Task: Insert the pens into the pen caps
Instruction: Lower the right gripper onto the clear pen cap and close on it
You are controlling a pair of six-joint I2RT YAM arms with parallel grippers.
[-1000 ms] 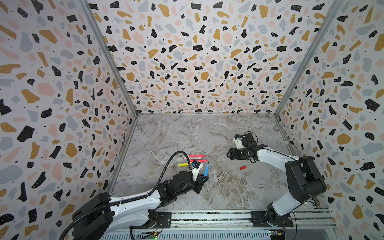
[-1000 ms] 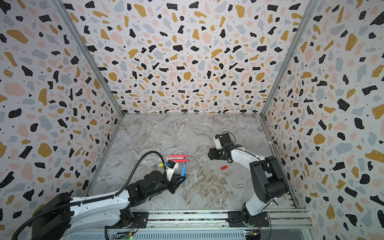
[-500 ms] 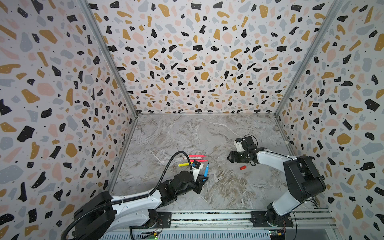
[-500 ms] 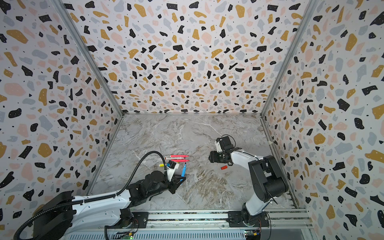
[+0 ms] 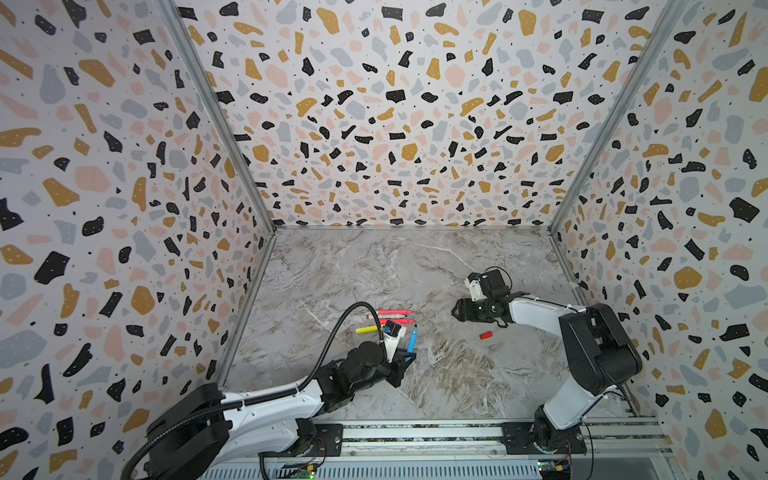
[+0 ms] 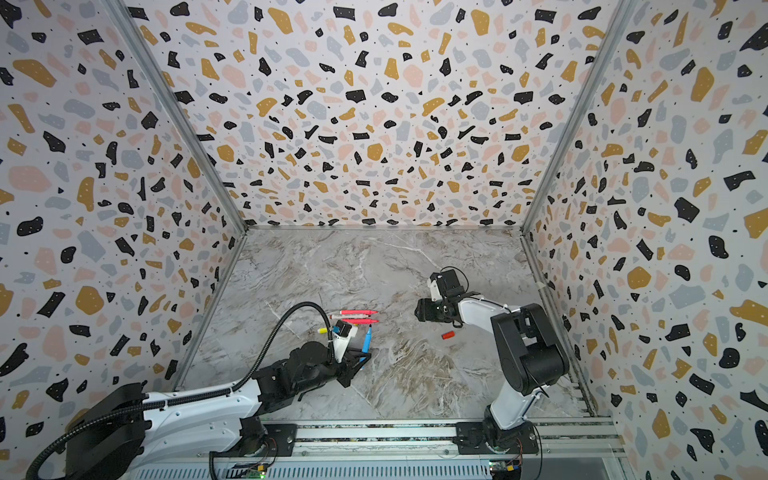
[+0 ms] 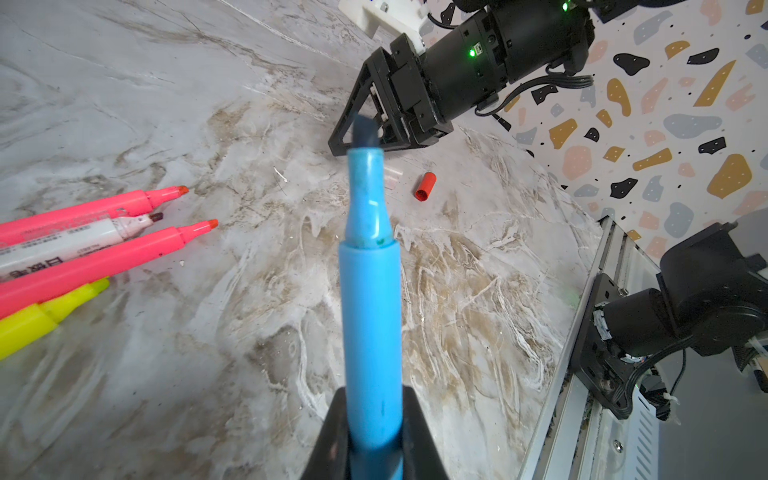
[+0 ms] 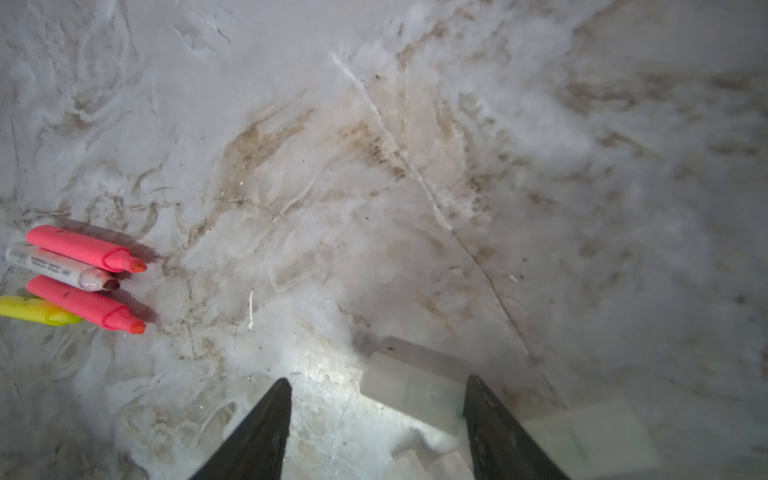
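My left gripper (image 7: 372, 399) is shut on the blue pen (image 7: 370, 291), which points tip-first away from the jaws; both top views show the blue pen (image 5: 412, 341) (image 6: 366, 341) above the table. Two pink pens (image 5: 395, 312), a white pen (image 7: 83, 237) and a yellow pen (image 5: 368, 330) lie side by side beyond it. The red pen cap (image 5: 486, 334) (image 7: 425, 187) lies alone on the table. My right gripper (image 5: 457, 311) (image 8: 378, 378) is open and low over the table, left of the red cap. A clear cap-like tube (image 8: 411, 382) lies between its fingers.
The marble tabletop (image 5: 374, 270) is walled in by speckled panels (image 5: 395, 124) at the back and both sides. A metal rail (image 5: 415, 432) carrying both arm bases runs along the front edge. More clear pieces (image 8: 582, 436) lie blurred beside the right finger.
My right gripper has dropped lower, still open. The left arm and the blue pen have stayed where they were.
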